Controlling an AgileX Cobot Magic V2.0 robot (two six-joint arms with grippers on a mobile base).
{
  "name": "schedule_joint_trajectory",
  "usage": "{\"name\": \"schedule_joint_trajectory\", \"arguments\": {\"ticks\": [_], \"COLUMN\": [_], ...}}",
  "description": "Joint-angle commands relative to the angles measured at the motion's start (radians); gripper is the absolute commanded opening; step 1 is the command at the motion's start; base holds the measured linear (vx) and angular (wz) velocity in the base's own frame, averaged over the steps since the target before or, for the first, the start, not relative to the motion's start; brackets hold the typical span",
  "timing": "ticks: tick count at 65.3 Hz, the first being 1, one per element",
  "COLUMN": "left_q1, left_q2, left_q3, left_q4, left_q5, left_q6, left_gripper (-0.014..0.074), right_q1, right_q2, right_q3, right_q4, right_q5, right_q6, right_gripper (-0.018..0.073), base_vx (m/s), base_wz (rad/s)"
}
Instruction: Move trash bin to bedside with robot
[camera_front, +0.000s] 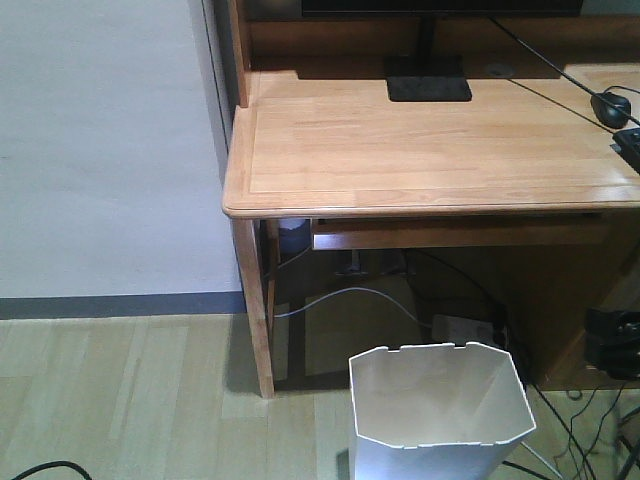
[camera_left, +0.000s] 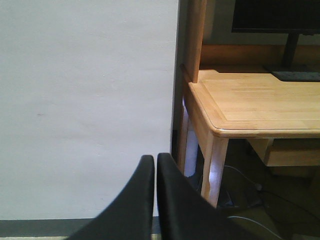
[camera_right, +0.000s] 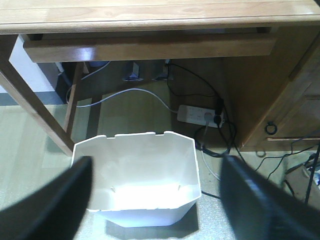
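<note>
The trash bin (camera_front: 440, 400) stands upright on the floor in front of the wooden desk, just out from under the front edge of the worktop (camera_front: 430, 150) and to the right of the desk's left leg (camera_front: 255, 310). Its long axis runs straight up and down, with the notched mouth open to the ceiling and nothing visible inside.

In the right wrist view, the right jaws are spread wide and hold nothing. Their two dark fingers (camera_right: 50, 200) frame the trash bin (camera_right: 135, 175), which lies ahead of and below them, roughly centred in the gap. The near rim sits lowest in that view, and the far rim points toward the power strip (camera_right: 197, 114) and the cables under the desk. I cannot tell whether either finger touches the rim (the left-hand one overlaps it in that view, but depth is unclear).

The left jaws are pressed together and empty. They face the pale wall (camera_left: 85, 100) and the left corner of the desk, with no bin in that view. So the right arm is judged the nearer one, and a rim wall looks like the likely hold.

The bed appears in none of the views, so the carry is not yet begun.
</note>
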Motion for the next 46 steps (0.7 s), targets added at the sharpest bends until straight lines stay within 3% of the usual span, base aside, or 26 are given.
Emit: {"name": "schedule_joint_trajectory", "arguments": {"ticks": [1, 26, 46], "left_q1": [0.000, 0.000, 0.000], "left_q2": [-0.013, -0.013, -0.013], "left_q3": [0.026, 0.026, 0.026], "left_q4": [0.000, 0.000, 0.000], "left_q5": [-0.081, -0.081, -0.081], "left_q6": [-0.002, -0.002, -0.002], "left_gripper": [-0.0006, -0.0006, -0.0006], "right_q1": [0.001, -0.002, -0.002], "right_q2": [-0.002, 0.046, 0.371], "right_q3": [-0.035, -0.052, -0.293], "right_q4": [0.003, 0.086, 0.078], "right_q5": [-0.055, -0.040, 0.103], "right_q6": [0.002, 0.001, -0.022], "right_gripper": [0.0629, 0.0562, 0.0527], "base_vx": [0.00, 0.00, 0.00], "base_wz": [0.00, 0.00, 0.00]}}
